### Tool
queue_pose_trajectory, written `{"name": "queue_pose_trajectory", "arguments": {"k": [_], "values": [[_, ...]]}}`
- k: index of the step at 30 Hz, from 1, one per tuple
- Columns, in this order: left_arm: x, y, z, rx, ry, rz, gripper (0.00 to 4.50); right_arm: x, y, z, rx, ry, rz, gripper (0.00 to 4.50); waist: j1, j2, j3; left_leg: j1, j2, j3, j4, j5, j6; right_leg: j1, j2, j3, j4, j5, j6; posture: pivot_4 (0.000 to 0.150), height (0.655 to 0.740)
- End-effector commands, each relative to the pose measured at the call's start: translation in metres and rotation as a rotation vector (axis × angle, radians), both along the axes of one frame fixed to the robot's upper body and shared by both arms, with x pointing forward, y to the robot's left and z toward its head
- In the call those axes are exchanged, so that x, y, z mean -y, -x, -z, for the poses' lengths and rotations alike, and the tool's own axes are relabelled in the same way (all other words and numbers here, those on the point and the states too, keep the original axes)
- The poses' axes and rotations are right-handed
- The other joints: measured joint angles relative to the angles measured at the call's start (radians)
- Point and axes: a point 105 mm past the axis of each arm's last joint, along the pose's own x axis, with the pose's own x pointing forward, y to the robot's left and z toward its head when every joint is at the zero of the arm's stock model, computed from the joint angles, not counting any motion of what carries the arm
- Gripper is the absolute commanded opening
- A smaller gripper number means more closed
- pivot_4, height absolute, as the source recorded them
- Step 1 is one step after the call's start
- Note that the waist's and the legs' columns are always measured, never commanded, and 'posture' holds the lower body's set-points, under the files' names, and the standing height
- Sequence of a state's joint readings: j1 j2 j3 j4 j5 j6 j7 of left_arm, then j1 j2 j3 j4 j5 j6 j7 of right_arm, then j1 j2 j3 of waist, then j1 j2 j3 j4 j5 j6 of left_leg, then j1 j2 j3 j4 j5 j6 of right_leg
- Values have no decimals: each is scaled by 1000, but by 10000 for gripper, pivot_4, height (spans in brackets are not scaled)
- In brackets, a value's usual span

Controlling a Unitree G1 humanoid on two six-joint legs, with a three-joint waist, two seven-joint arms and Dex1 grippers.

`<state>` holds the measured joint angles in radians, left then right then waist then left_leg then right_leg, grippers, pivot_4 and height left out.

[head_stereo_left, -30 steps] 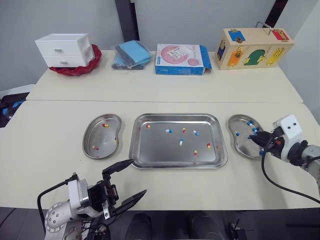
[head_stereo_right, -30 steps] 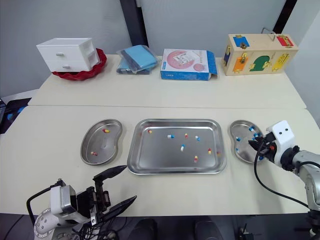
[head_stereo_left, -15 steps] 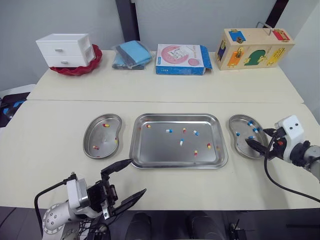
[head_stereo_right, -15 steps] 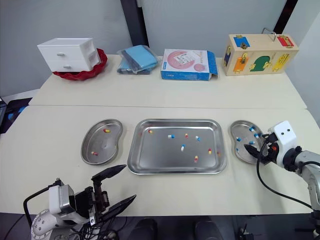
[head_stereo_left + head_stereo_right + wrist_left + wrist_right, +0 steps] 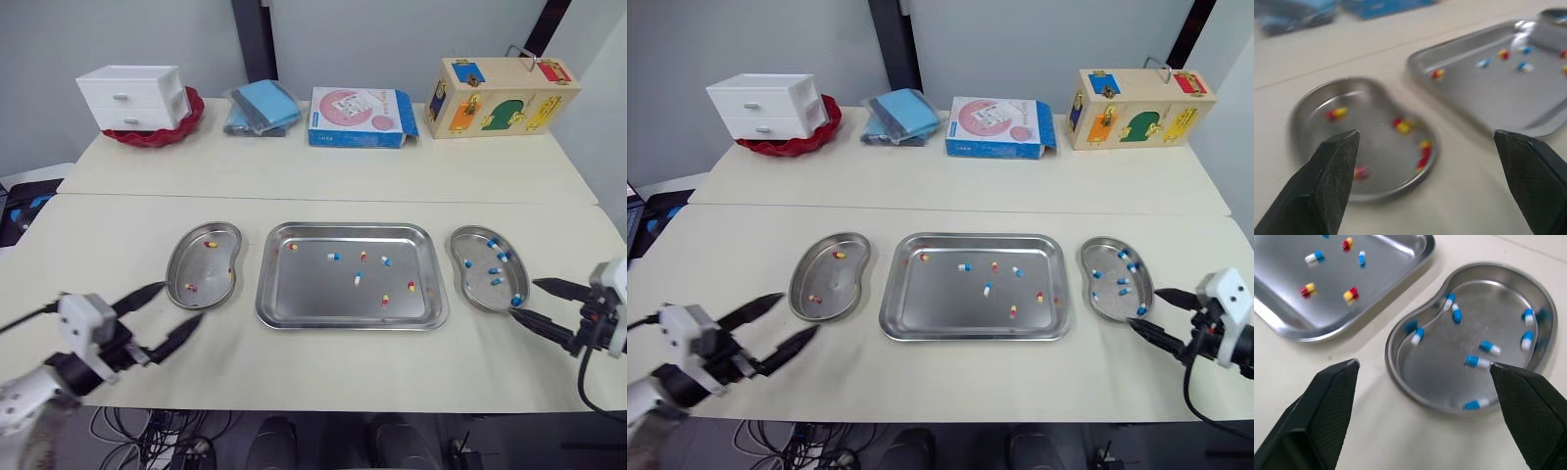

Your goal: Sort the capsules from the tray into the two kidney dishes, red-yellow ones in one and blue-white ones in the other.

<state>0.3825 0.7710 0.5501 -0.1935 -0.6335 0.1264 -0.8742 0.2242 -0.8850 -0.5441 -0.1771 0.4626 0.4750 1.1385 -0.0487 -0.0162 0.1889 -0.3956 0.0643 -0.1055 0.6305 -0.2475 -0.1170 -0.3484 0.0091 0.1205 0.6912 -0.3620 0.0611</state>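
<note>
A steel tray (image 5: 313,294) lies at the table's middle with several loose capsules, among them a red-yellow capsule (image 5: 385,300) and a blue-white capsule (image 5: 357,279). The left kidney dish (image 5: 201,266) holds a few red-yellow ones (image 5: 1400,125). The right kidney dish (image 5: 477,285) holds several blue-white ones (image 5: 1478,362). My left gripper (image 5: 183,302) is open and empty, just in front of and to the left of the left dish. My right gripper (image 5: 526,299) is open and empty at the right dish's near right rim.
Along the back of the far table stand white drawers (image 5: 130,96) in a red bowl, a blue packet (image 5: 259,106), a flat box (image 5: 361,103) and a wooden latch box (image 5: 505,82). Bare tabletop runs in front of the tray and dishes.
My right gripper has opened and drawn back from over the right dish towards the table's front right. My left arm has swung out left and forward, close to the left dish.
</note>
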Motion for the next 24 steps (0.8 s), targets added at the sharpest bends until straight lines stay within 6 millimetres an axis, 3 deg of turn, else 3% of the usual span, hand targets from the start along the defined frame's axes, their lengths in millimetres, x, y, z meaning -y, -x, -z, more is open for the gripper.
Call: {"name": "queue_pose_trajectory", "arguments": {"k": [1,6,10,17,24], "values": [[-45,5,-16,-27,-79,-140,45000,14,8,-9,35,52,-34,44717,-1,0,0,0,0,0,0,0,0,0,0,0,0,0,0,1500,7400],[-93,15,-16,-145,-223,-243,45000,32,13,5,23,105,-50,44717,-8,0,0,1,0,1,-1,0,0,0,0,1,0,0,0,1500,7400],[-112,17,-11,-220,-270,-303,45000,37,11,10,18,122,-52,44717,-9,0,0,1,0,2,-1,0,0,0,0,1,0,0,0,1500,7400],[-117,16,-3,-260,-271,-292,45000,36,11,9,24,118,-50,44717,-8,0,0,1,0,2,-1,0,0,0,0,1,0,0,0,1500,7400],[-111,3,-1,-225,-264,-256,45000,36,11,9,38,111,-41,44717,-8,0,0,1,0,2,-1,0,0,0,0,1,0,0,0,1500,7400]]}}
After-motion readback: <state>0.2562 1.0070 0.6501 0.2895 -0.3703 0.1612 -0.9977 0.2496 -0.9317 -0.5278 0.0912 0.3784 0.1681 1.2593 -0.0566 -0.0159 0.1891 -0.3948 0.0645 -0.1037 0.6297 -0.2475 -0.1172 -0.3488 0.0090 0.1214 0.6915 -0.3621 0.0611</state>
